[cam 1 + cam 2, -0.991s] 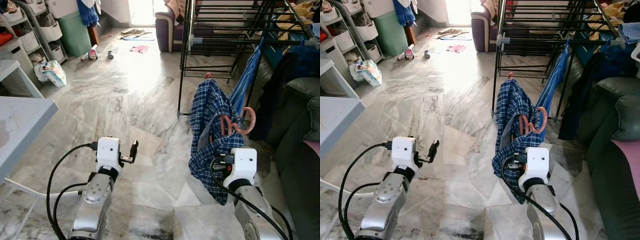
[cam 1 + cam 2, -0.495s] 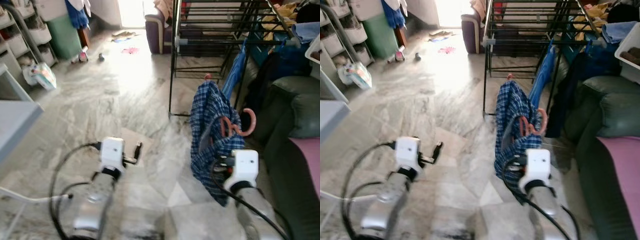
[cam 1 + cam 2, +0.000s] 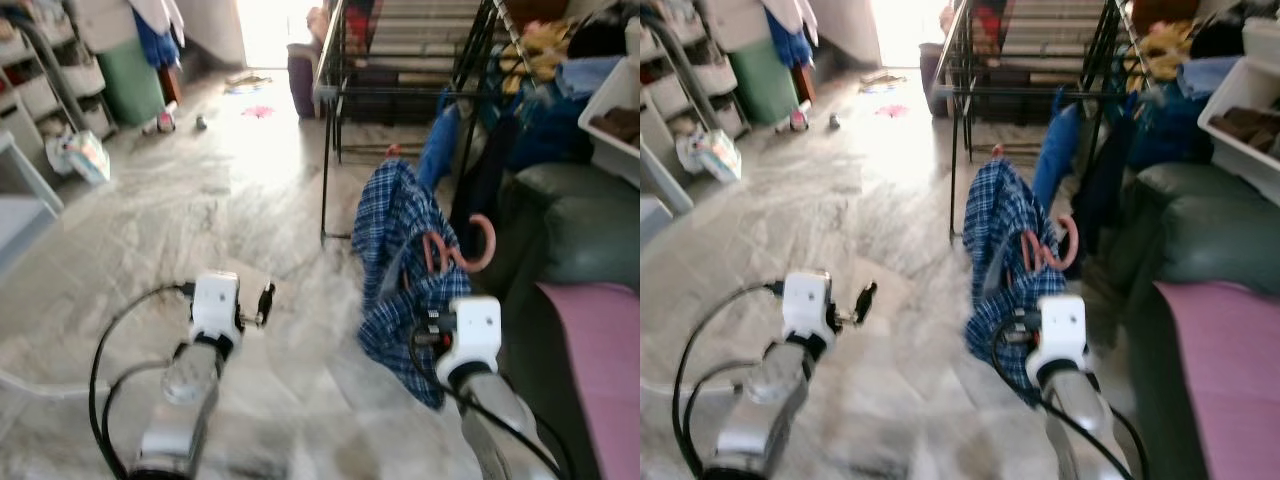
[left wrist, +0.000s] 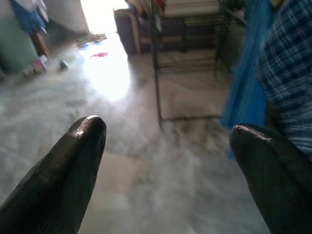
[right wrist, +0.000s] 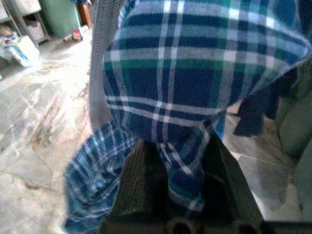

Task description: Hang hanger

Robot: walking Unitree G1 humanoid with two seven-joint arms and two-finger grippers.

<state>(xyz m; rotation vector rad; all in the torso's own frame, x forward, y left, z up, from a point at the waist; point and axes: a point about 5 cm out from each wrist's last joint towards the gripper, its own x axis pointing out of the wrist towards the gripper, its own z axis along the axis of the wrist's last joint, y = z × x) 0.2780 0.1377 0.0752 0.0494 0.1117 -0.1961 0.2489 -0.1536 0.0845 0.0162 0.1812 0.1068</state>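
Pink curved-hook plastic hanger (image 3: 462, 248), carrying a blue-and-white plaid cotton shirt (image 3: 398, 225), rides in my right gripper (image 5: 171, 192). Fingers are clamped on a fold of the plaid cloth near the hanger neck; whether they also pinch the hanger itself I can't tell, the fabric covers it. The hook sits just above and slightly outboard of my right wrist, shirt draping down and forward from it.

Key relation: black metal drying rack (image 3: 400, 85) stands ahead and above the hook, slightly inboard of my right arm. Its top rail runs roughly across my line of travel, so I judge the hook must go up and forward, then drop over the rail. Right arm is nearer and already loaded, so it does the work.

My left gripper (image 4: 165, 146) is spread wide with nothing between the fingers, held out low over the grey marble tile floor (image 3: 180, 200), well apart from the shirt.

Dark green sofa (image 3: 585, 230) lies just outboard of my right arm. Head views are blurred, so rail height is a rough read.
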